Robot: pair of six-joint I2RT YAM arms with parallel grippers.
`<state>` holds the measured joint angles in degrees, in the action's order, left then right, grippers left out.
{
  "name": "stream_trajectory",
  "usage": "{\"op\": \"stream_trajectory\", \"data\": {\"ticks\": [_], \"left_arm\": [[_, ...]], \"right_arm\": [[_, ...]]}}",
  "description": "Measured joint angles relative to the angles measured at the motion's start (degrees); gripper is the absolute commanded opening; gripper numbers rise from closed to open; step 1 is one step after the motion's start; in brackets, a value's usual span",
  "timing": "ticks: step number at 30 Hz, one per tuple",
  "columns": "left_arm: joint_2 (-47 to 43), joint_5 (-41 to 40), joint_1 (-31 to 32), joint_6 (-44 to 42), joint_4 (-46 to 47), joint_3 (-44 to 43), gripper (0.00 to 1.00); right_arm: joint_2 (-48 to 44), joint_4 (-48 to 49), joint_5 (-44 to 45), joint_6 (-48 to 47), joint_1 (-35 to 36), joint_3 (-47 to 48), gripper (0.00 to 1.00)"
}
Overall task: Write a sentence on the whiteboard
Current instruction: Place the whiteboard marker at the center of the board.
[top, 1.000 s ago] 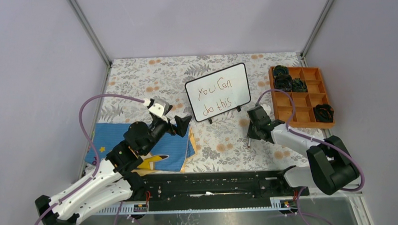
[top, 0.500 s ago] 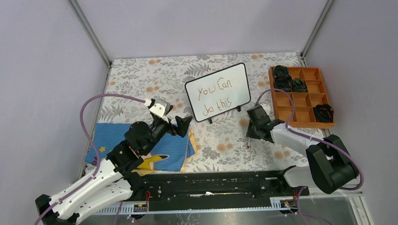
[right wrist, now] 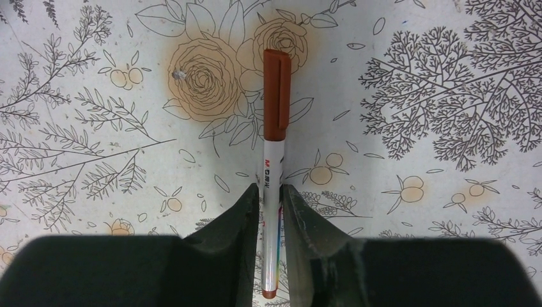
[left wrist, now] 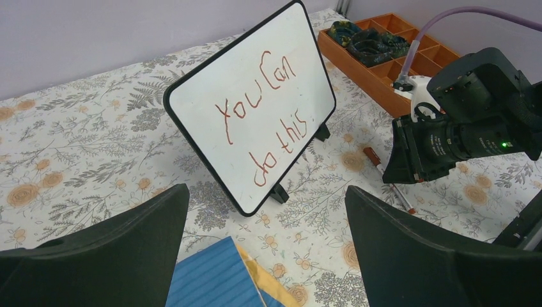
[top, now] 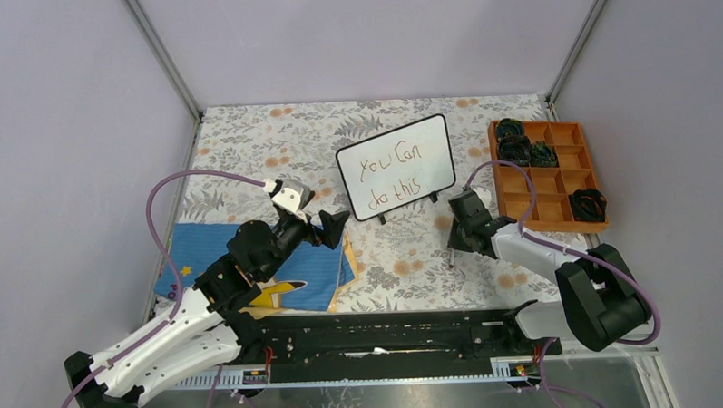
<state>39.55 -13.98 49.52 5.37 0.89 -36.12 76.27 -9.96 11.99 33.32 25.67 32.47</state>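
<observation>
The right claw [right wrist: 270, 192] was down on the bench, its two fingers [right wrist: 246, 214] hugging either side of a white-barrelled marker with a reddish-brown cap [right wrist: 276, 96]. Whether they pinched the barrel or merely stood beside it, I could not tell. The marker lay flat on the floral-printed bench [top: 274, 143], cap end pointing away from the claw.

Just beyond, towards the middle of the bench, stood the small white rectangular whiteboard with its thin black frame [top: 431, 140], tilted back on little black feet. The sentence [top: 391, 171] was there in reddish-brown handwriting: "You Can" above, "do this" below.

To the right of the board sat an orange compartment tray [top: 544, 207], with dark coiled items [top: 517, 142] in the far-left cells and one more at the near right.

Over on the left, the left claw [top: 330, 225] was spread wide — nothing between its fingers — facing the whiteboard from above a flat blue piece with yellow star markings [top: 205, 255].
</observation>
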Motion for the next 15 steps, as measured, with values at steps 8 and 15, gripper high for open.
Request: {"op": "stream_trajectory", "data": {"ticks": [8,15], "left_arm": [[0.0,-0.04,0.02,-0.02,0.0,0.0,0.99],[-0.02,-0.2,0.33,-0.04,0.0,0.0,0.99]], "right_arm": [[0.72,-0.02,0.33,-0.02,-0.13,0.48,0.19],[0.72,-0.02,0.33,-0.02,-0.13,0.48,0.17]]}}
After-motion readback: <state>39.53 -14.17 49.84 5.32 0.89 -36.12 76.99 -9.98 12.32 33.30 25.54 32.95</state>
